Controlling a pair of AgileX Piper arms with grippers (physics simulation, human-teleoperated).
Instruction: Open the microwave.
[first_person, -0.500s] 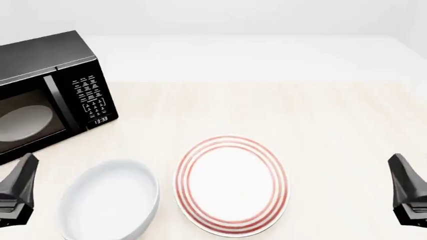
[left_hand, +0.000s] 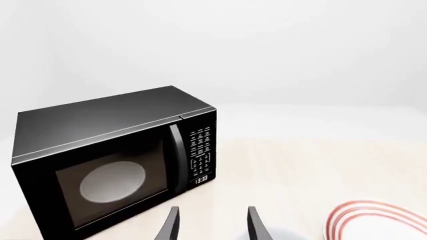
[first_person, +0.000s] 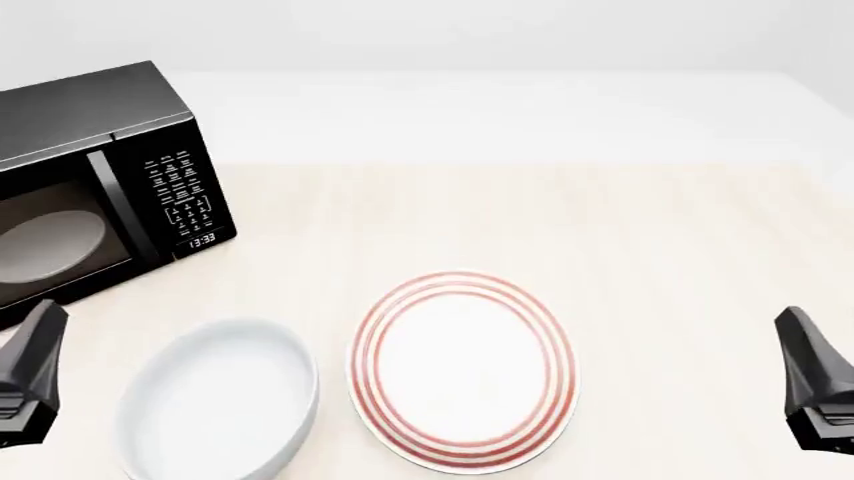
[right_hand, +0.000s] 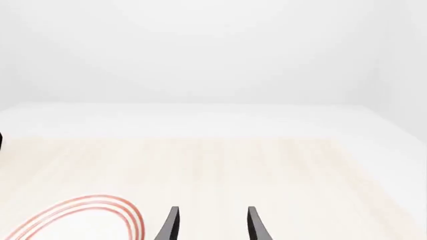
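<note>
The microwave (first_person: 94, 190) is a glossy black box at the far left of the table, its windowed door shut. The vertical handle (first_person: 110, 205) stands next to the keypad panel (first_person: 180, 190), and the clock reads 13:33. The pale turntable (left_hand: 112, 181) shows through the window in the left wrist view, where the whole microwave (left_hand: 113, 150) faces the camera. My left gripper (first_person: 46, 318) is open and empty, low at the near left, short of the microwave's front. Its fingers (left_hand: 171, 225) stand apart. My right gripper (first_person: 793, 325) is open and empty at the near right, far from the microwave.
A white oval bowl (first_person: 214, 405) sits near the front left, just right of my left gripper. A white plate with red rings (first_person: 461, 370) lies at the front centre and also shows in the right wrist view (right_hand: 87, 220). The pale wooden table (first_person: 601, 230) stretches beyond.
</note>
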